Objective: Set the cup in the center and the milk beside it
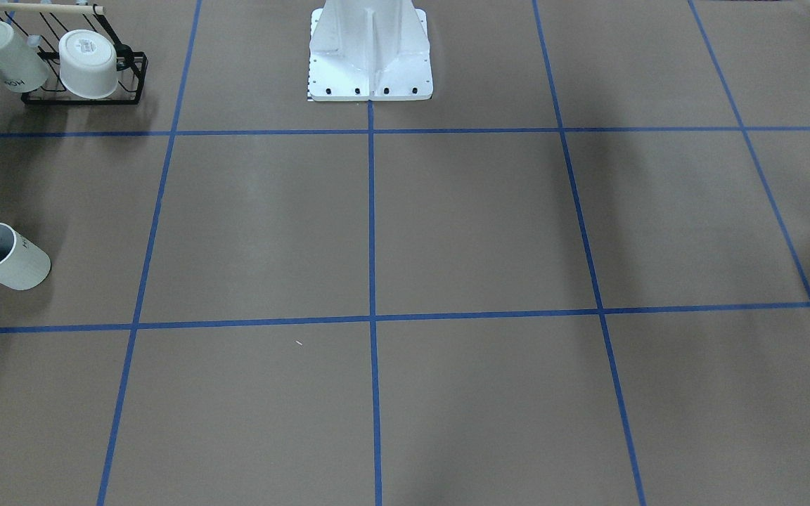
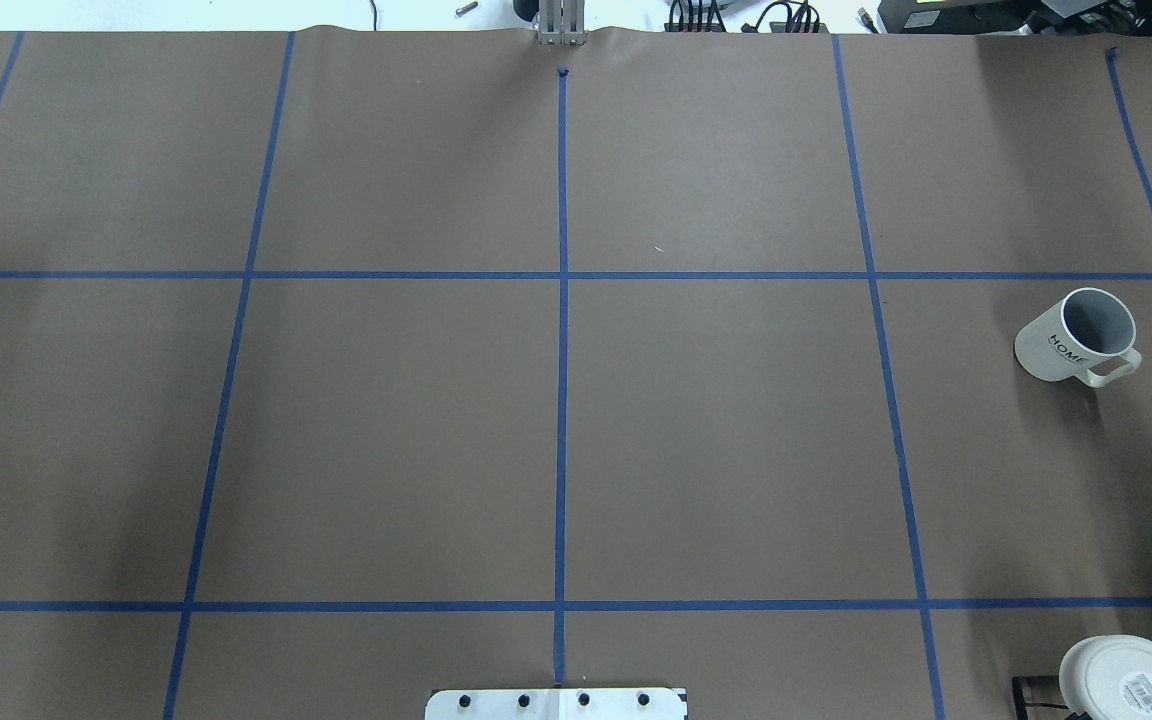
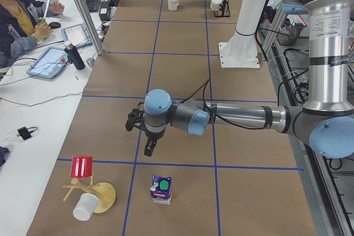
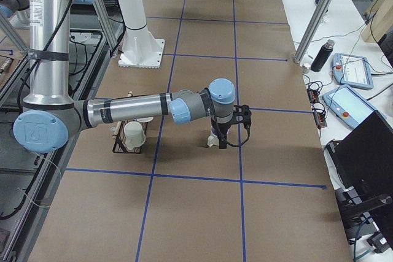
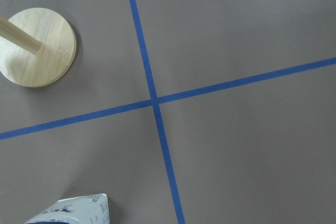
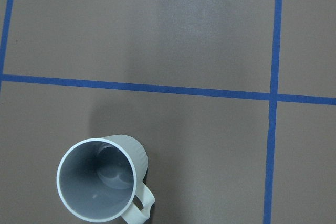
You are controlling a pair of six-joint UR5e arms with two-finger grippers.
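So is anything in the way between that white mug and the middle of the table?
No, nothing visible. Between the cup and the middle of the table there are only flat blue tape lines.

The desk point(image 2: 386, 430) is covered in matt brown paper, crossed by smooth blue tape point(image 2: 562, 400). The cup point(image 6: 97, 182) looks like smooth white ceramic with a soft sheen, and its inside is a duller grey. The milk point(image 3: 161, 189) is printed carton board with a green plastic cap. At ten o'clock in the left wrist view, a round base point(image 5: 37, 48) is pale, grained wood. The rack point(image 1: 132, 70) is black wire. The pedestal point(image 1: 370, 63) is glossy white painted metal.
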